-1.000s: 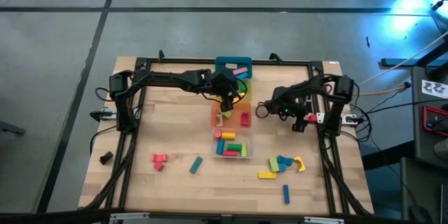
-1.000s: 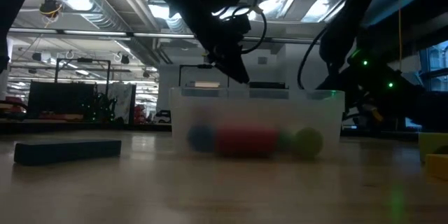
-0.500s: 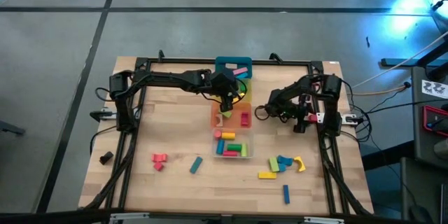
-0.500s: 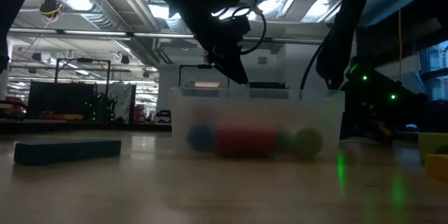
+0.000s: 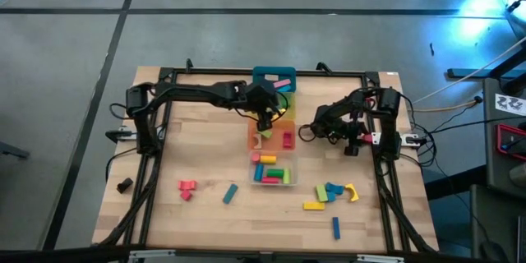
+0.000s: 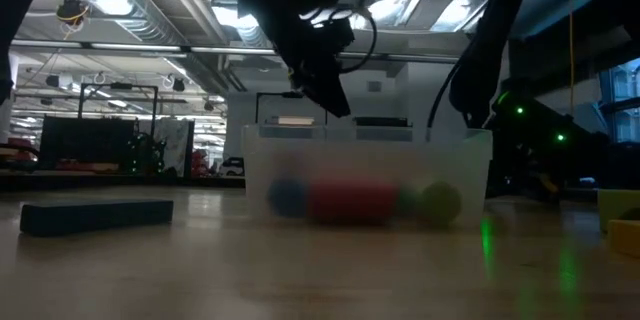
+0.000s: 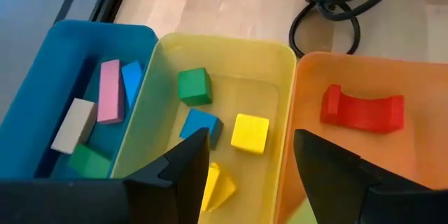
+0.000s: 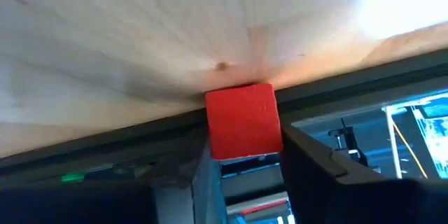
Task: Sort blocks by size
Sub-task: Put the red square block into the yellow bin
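Observation:
My right gripper (image 8: 245, 155) is low over the table right of the bins (image 5: 311, 129), shut on a red cube (image 8: 243, 115). My left gripper (image 7: 248, 155) hangs open and empty over the yellow bin (image 7: 283, 70) and the orange bin (image 7: 308, 98), also seen from above (image 5: 265, 121). The yellow bin holds green, blue and yellow cubes; the orange bin holds a red arch (image 7: 362, 109). Pink, blue, tan and green blocks lie in the teal bin (image 7: 42, 77). Loose blocks (image 5: 329, 193) lie on the table near its front. My right gripper pinches the red cube by two opposite sides (image 8: 211, 129) between its two fingers. The fingers slant downward toward the table's right side. The cube's far face meets the wooden table (image 8: 140, 35).
A clear bin (image 5: 274, 182) with several blocks stands in front of the orange bin. Red pieces (image 5: 187, 187) and a teal bar (image 5: 230, 193) lie front left, a blue bar (image 5: 335, 227) front right. A black object (image 5: 124, 185) sits at the left edge.
My right arm has folded in and sunk a little, with its gripper staying at about the same spot right of the bins.

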Controlling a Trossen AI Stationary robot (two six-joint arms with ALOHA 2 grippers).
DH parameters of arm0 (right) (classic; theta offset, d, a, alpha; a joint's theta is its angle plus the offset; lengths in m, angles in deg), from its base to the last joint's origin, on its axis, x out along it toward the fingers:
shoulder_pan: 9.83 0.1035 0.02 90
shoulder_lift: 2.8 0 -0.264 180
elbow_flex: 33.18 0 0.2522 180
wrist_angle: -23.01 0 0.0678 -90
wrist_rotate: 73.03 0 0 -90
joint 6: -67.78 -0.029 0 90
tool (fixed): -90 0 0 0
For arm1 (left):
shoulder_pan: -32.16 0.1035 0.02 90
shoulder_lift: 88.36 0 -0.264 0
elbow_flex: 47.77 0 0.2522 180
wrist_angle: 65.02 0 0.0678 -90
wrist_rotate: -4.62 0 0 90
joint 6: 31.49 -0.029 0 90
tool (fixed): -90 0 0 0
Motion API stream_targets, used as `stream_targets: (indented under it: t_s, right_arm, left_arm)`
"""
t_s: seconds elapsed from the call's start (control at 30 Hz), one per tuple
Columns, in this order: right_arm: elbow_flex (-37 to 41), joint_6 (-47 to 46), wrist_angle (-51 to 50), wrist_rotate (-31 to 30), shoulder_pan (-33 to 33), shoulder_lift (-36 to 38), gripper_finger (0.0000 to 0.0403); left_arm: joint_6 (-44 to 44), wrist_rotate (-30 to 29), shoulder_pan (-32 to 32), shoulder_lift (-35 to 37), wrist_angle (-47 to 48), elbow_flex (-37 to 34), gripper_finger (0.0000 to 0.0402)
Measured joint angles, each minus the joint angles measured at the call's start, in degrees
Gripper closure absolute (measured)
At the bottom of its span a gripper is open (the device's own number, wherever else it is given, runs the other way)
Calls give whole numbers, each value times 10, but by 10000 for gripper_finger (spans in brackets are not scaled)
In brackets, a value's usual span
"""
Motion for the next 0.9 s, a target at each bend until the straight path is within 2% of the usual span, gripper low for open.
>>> stream_targets:
  t_s: [0.13, 0.27, 0.5, 0.7, 0.9]
  right_arm:
    - [-18, -1, -44, -8, 0, 3, 254]
    - [-46, 0, -74, -30, 0, 7, 261]
    - [-119, 3, -126, -76, 0, 10, 259]
    - [-195, 19, -129, -101, 0, 10, 261]
    - [-277, 36, -129, -136, 0, 10, 260]
  left_arm:
    - [-14, 0, 0, 32, 23, 0, 208]
    - [-15, -2, 0, 73, 74, 0, 208]
    - [-46, 0, 0, 165, 243, 0, 208]
    - [6, 1, 0, 244, 369, 0, 208]
    - [73, 2, 0, 299, 443, 0, 208]
